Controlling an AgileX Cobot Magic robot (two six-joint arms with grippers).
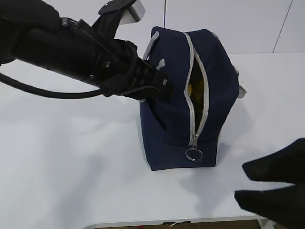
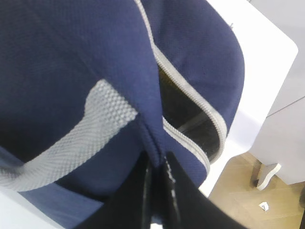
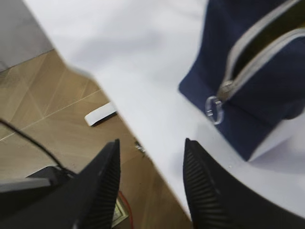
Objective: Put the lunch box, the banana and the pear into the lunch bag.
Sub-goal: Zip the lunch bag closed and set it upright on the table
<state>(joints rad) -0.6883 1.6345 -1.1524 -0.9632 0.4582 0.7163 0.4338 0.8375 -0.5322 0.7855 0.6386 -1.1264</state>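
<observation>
Lunch bag (image 1: 190,95) fabric is what my left tool (image 1: 159,86) has hold of: its jaws are pressed together on a pinched fold of the navy cloth on the bag's left side, close beside a grey webbing handle (image 2: 90,129), as the left wrist view shows at the very bottom of its frame. The bag stands upright on the white worktop (image 1: 71,157), near the middle, with my left arm reaching across to it from the upper left. Its grey zipper (image 1: 198,95) faces me and gapes open down the front, the ring pull (image 1: 194,154) hanging at the lower end just above the worktop. Through the gap I can see something yellow (image 1: 189,88) inside, though I cannot tell which fruit it is. My right tool (image 1: 271,183) hangs at the near right corner of the worktop, well apart from the bag, its two fingers (image 3: 102,191) standing apart with nothing between them; past them the right wrist view shows the worktop's edge and the wooden floor (image 3: 52,95) below.
</observation>
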